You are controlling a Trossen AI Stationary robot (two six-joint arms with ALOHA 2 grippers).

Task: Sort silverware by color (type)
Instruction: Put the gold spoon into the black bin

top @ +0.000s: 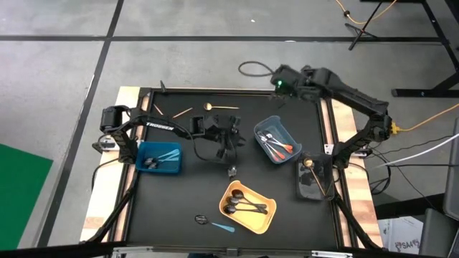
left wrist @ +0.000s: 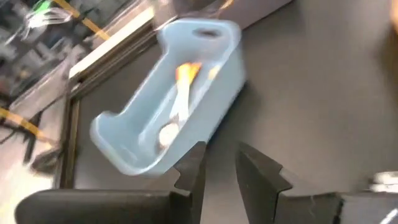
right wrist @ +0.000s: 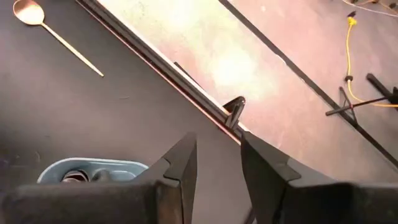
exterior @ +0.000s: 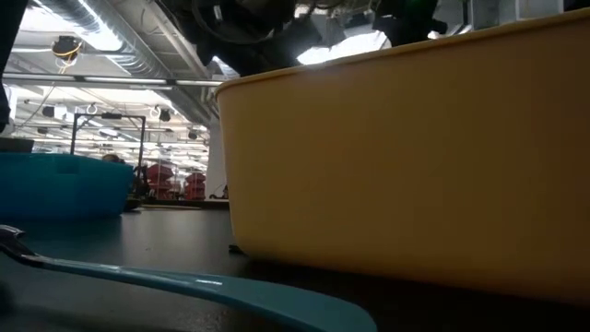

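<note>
Nearby, gold spoon (right wrist: 29, 12) beside table's far edge (right wrist: 155, 65)

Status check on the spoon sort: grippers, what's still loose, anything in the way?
Left gripper open, empty, near light-blue bin. Right gripper open, empty, at far edge. Gold spoon still loose there. Nothing blocking it.

Black table (top: 215, 183): four bins, loose gold spoon (top: 219, 107), teal spoon (top: 223, 227), gold cutlery handles near far edge
</note>
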